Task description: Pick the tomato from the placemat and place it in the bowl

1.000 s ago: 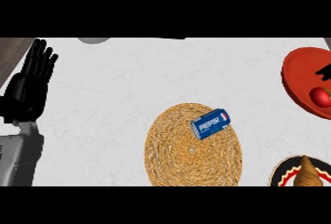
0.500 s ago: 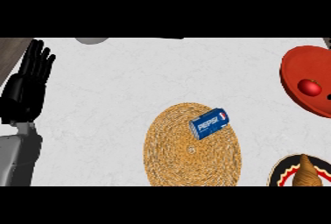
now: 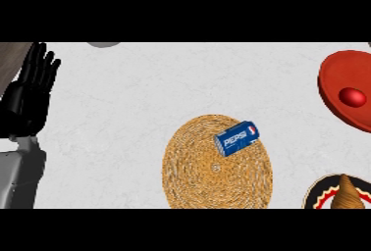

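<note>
Blue Pepsi can [image 3: 237, 138] lying tilted; patterned plate [image 3: 324, 194] at lower right

The counter [image 3: 145, 98] is pale grey-white with faint marbling. On it lie a golden-tan woven placemat [image 3: 206, 181] with a spiral weave, a blue can [image 3: 236, 138] lettered in white with a red spot, and a red bowl [image 3: 340, 73] holding a glossy red tomato [image 3: 353, 96]. A black plate [image 3: 326, 196] with a red-and-cream rim pattern carries a brown item [image 3: 353, 192], and the left hand [image 3: 29, 98] is black on a grey forearm [image 3: 18, 176].

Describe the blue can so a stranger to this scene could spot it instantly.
Find the round woven placemat in the middle of the pale counter. On its upper right part lies the blue can, tipped on its side. It is the only blue thing in view and carries white Pepsi lettering.
</note>
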